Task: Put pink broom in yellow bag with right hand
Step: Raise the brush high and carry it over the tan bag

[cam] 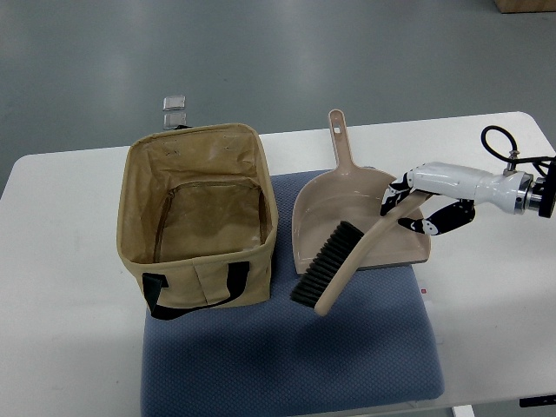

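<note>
The right hand (417, 204) reaches in from the right edge and has its fingers (432, 225) curled around the handle end of the pink broom (343, 265), which is held up slanted above the dustpan (352, 217), its dark bristles hanging past the pan's lower left edge over the blue mat (287, 356). The yellow bag (198, 221) stands open and upright just left of the dustpan, also on the mat, on the white worktop (61, 261). The grip sits at the very tip of the handle, so the heavy bristle end is likely to droop or swing as it is carried, and the broom could twist out of the fingers. The brush head is in the air above the dustpan's edge, so a sideways move that dips too low may pull the pan along or shove it into the bag. The bag is soft-sided; a low approach could catch its near rim (265, 187) and fold or tip it. The left hand is out of view.
</note>
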Robot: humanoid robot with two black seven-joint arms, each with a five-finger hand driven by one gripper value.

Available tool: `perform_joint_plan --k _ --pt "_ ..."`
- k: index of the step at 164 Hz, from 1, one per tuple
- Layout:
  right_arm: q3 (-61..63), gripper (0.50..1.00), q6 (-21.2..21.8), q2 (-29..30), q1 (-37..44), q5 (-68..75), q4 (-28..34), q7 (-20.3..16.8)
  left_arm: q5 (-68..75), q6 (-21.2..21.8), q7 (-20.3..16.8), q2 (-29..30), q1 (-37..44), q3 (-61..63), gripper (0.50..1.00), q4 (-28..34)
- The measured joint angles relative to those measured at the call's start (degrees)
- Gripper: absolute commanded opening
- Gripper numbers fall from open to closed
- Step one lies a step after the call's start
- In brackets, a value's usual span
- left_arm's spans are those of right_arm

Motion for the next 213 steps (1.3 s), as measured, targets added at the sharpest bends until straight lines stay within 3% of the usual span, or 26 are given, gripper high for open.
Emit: perform_joint_plan --k 67,99,143,213 --pt "8.98 0.535 10.18 -1.48 11.18 4.29 -6.88 -0.03 0.00 0.00 -0.01 0.00 0.00 0.00 1.000 0.01" --pt "11.02 0.535 12.91 -0.45 18.44 5.04 -8.40 -0.79 0.00 0.00 -0.01 0.00 0.00 0.00 1.000 0.01" --pt "10.18 0.541 13.96 9.08 26.49 4.35 -10.37 -3.02 0.00 0.00 -0.01 0.00 0.00 0.00 1.000 0.01" --pt "7.82 0.545 13.57 26.76 28.25 -0.17 -20.52 -5.01 0.00 0.00 -0.01 0.00 0.00 -0.01 1.000 0.03"
